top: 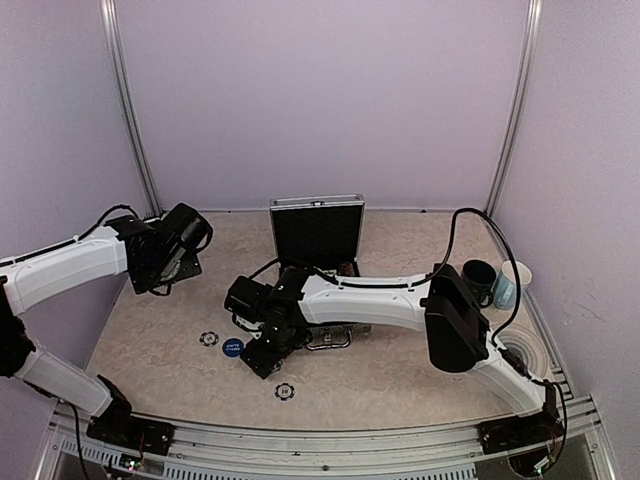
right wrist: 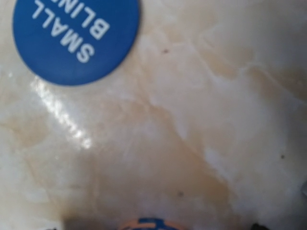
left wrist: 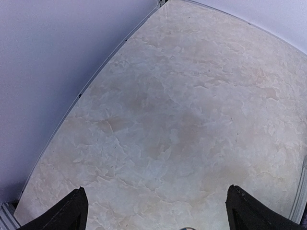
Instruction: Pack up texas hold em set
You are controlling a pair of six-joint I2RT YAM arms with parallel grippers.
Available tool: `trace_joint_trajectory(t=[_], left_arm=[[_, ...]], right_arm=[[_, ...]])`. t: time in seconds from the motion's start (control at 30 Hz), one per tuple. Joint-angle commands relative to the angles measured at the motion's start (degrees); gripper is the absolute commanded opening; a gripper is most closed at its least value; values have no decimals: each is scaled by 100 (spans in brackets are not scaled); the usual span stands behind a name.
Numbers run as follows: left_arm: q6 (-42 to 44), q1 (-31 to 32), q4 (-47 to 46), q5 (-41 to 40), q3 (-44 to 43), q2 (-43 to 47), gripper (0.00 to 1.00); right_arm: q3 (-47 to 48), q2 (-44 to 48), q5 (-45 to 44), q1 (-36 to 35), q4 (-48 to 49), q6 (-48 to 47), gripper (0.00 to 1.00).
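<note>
Nearest the bases: one loose chip (top: 285,391) lies flat on the tabletop (top: 400,385), apart from everything else. Just beyond it the R tool (top: 258,358) reaches across to centre-left, low over the surface. Its tips only just show at the bottom corners of the wrist view. They are set apart w/ nothing clamped between them. The small-blind button (right wrist: 76,38), blue, lies just beside the tool, and no contact is visible. The second chip (top: 209,339) sits a little further left, apart from the button.

Mid-tabletop: the case (top: 317,232) is open, lid upright, black lining showing. Its base is mostly hidden behind the R arm, so contents can't be checked. A dark mug (top: 480,280) and a pale-blue mug (top: 512,285) stand at far right; neither is part of the set. The L tool (left wrist: 157,191) is at far left, jaws wide apart, holding nothing, bare tabletop under it.

Assessment: packing is part-done at best. Min. three round pcs are out of the case and the lid is not shut. Remaining: collect the button and both chips, place them in the case, close the lid. Decks and triangle aren't visible, status unknown.
</note>
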State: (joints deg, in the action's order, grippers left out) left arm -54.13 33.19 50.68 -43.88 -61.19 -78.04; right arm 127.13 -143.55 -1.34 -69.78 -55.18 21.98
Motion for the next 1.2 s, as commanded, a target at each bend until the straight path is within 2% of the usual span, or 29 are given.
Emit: trace_joint_trajectory(t=[0.0, 0.33, 0.5, 1.17], left_arm=[[114, -83, -163, 110, 104, 87, 99], [140, -109, -192, 182, 142, 78, 99], [135, -111, -181, 195, 151, 94, 99], [165, -111, -165, 169, 186, 120, 99]], right_arm=[[171, -191, -125, -140, -227, 25, 85], [150, -139, -147, -141, -204, -3, 78], [111, -122, -86, -141, -153, -21, 70], [-83, 4, -2, -137, -8, -58, 49]])
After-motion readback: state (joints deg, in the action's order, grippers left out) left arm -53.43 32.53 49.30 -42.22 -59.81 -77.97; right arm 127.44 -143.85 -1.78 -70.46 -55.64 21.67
